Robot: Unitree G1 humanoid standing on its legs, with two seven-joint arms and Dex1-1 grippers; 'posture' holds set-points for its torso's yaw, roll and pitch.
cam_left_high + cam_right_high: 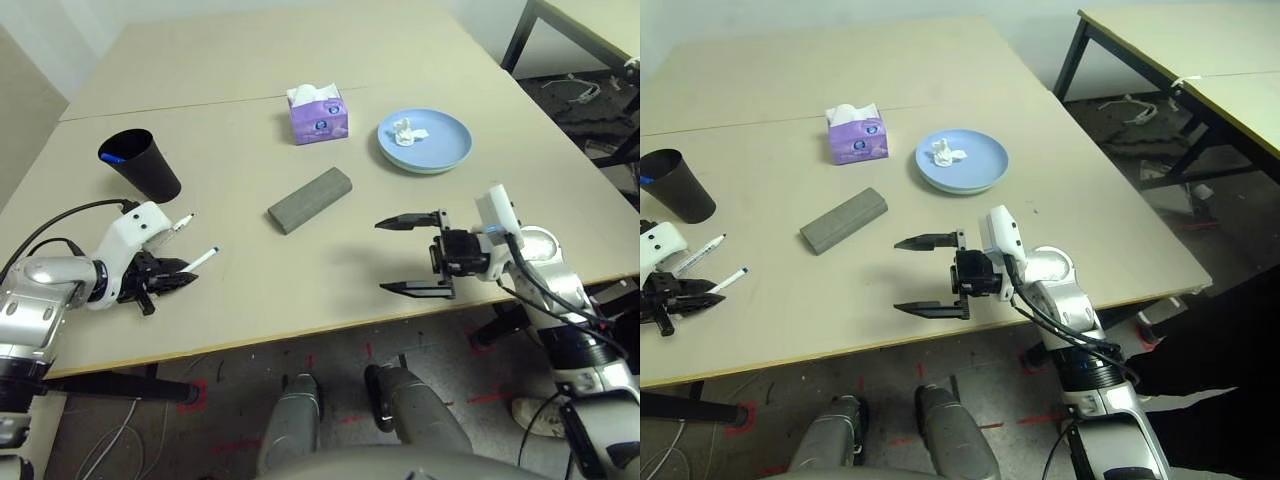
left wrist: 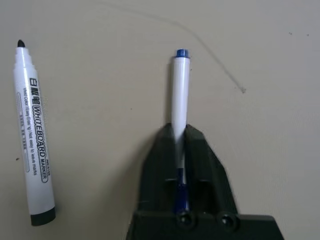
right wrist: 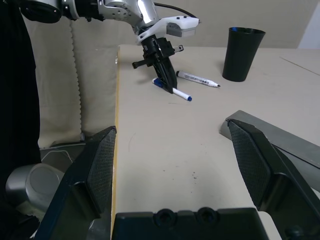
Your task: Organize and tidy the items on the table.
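My left gripper [image 1: 186,272] is down on the table [image 1: 300,300] near its front left edge, shut on a white marker with a blue tip [image 2: 180,95] that lies flat. A second white marker [image 2: 34,135] lies beside it, also seen as the marker [image 1: 183,223] nearer the black cup [image 1: 140,163]. Something blue sits inside the cup. The grey oblong case [image 1: 310,200] lies in the middle of the table. A crumpled white tissue [image 1: 408,131] rests on the blue plate [image 1: 440,150] at the back right. My right gripper [image 1: 415,255] hovers open in front of the plate, holding nothing.
A purple tissue box [image 1: 318,113] stands behind the grey case. A seam runs across the table behind it. A smaller table with dark legs [image 1: 1160,60] stands off to the right, with cables on the floor beneath it.
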